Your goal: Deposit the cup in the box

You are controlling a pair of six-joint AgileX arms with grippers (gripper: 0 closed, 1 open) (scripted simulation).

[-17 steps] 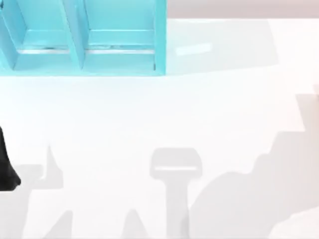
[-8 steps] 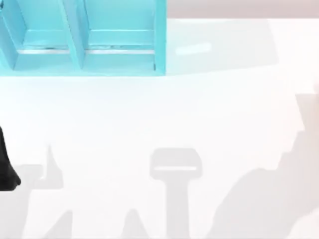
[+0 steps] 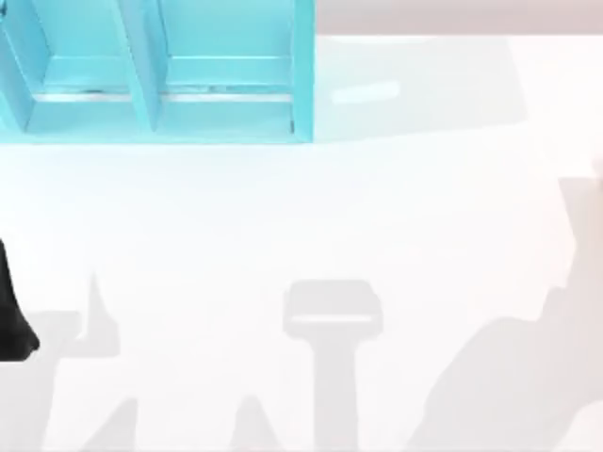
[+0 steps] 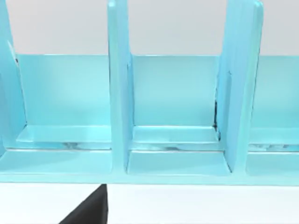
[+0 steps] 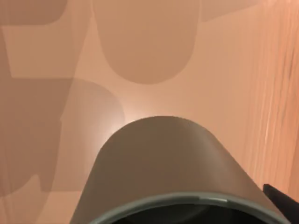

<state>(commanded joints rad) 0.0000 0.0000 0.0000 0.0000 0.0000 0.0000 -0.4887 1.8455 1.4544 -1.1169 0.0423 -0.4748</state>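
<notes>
Filling the right wrist view, the small olive-grey matte cylindrical cup (image 5: 163,168) sat close under that arm's camera, over a pale surface; whether the right jaws held it I could not tell. The left arm (image 3: 14,311) waited at the bench's (image 3: 301,217) left edge (one jaw finger in view), facing the turquoise partitioned box (image 4: 177,140). A loose grip could drop the cup short.

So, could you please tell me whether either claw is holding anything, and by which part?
It cannot be told. The right wrist view has the cup close beneath it, rim nearest, but only one fingertip is seen, at its right side. The left arm sits at the table's left edge, facing the box.
</notes>
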